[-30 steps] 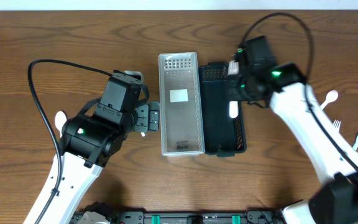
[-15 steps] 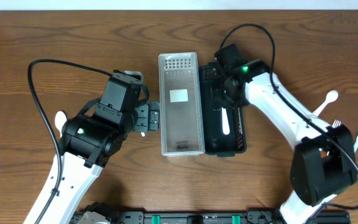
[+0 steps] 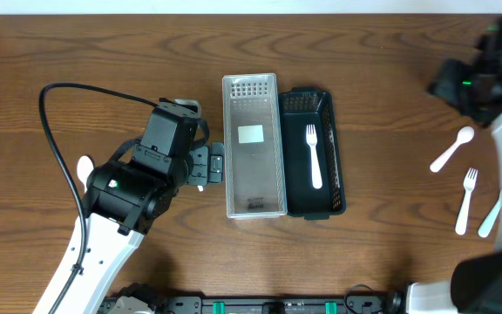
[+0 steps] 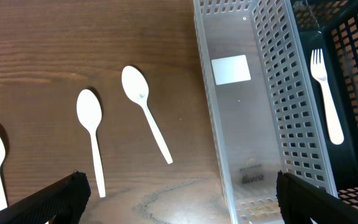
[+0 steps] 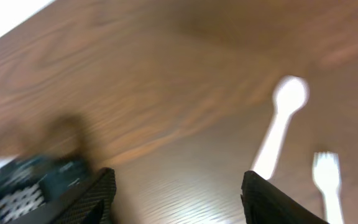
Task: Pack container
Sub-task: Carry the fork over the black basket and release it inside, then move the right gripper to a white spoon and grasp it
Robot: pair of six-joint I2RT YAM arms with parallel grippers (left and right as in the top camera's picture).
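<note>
Black container (image 3: 337,187) holding a fork (image 3: 313,157), clear bin (image 3: 255,179) alongside; wood-grain table (image 3: 103,52)

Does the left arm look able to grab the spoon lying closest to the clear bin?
Probably yes. That spoon lies flat on the table, apart from the clear bin and the other spoons, nothing covering it, and the left gripper hangs open over that area.

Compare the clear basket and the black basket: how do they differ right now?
Colour: the clear basket is see-through, while the black basket is opaque and dark.
Contents: the black basket holds one white fork, lying lengthwise. The clear basket holds no cutlery, only a white label on its floor.
Position: in the overhead view the clear basket is on the left and the black basket on the right.
Shared: both are long, perforated and set side by side.
</note>
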